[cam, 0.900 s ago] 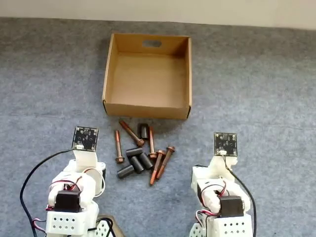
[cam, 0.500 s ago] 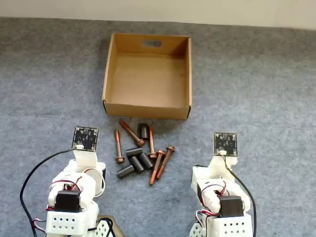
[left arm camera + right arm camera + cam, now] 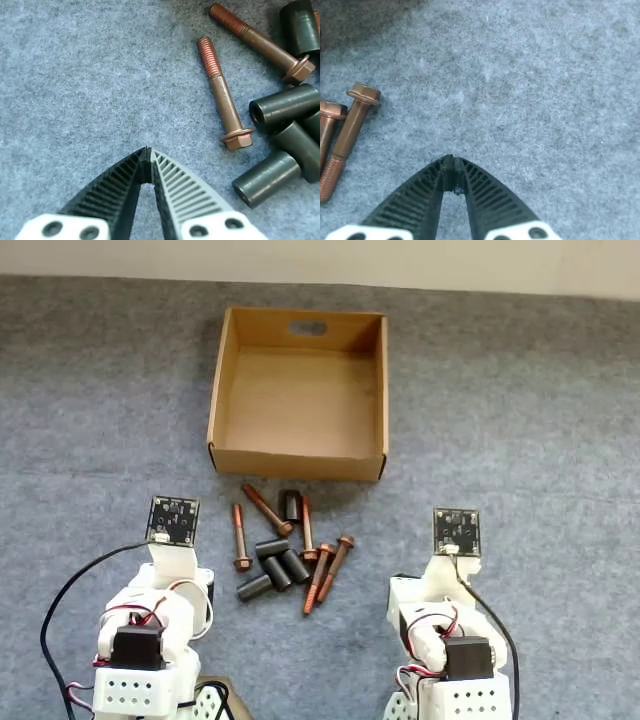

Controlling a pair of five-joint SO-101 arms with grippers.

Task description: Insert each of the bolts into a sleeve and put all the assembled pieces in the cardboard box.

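We find bolts point(image 3: 239, 537) and sleeves point(image 3: 272, 560) heaped loose just beside the empty cardboard box point(image 3: 296, 462), left gripper point(image 3: 149, 152) and right gripper point(image 3: 451, 160) both pressed together on nothing; we judge the parts rigid, roll-prone, best pinched across mid-shank.

Left arm point(image 3: 140, 620) and right arm point(image 3: 440, 615): white plastic, black servos point(image 3: 137, 648), black cables point(image 3: 60, 598); behind the ribbed jaws, white screw-holed mounts point(image 3: 65, 229).

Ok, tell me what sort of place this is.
Probably a tabletop robot practice bench: a left arm and a right arm side by side on a grey felt-like mat, with loose bolts, sleeves and a cardboard box laid out before them.
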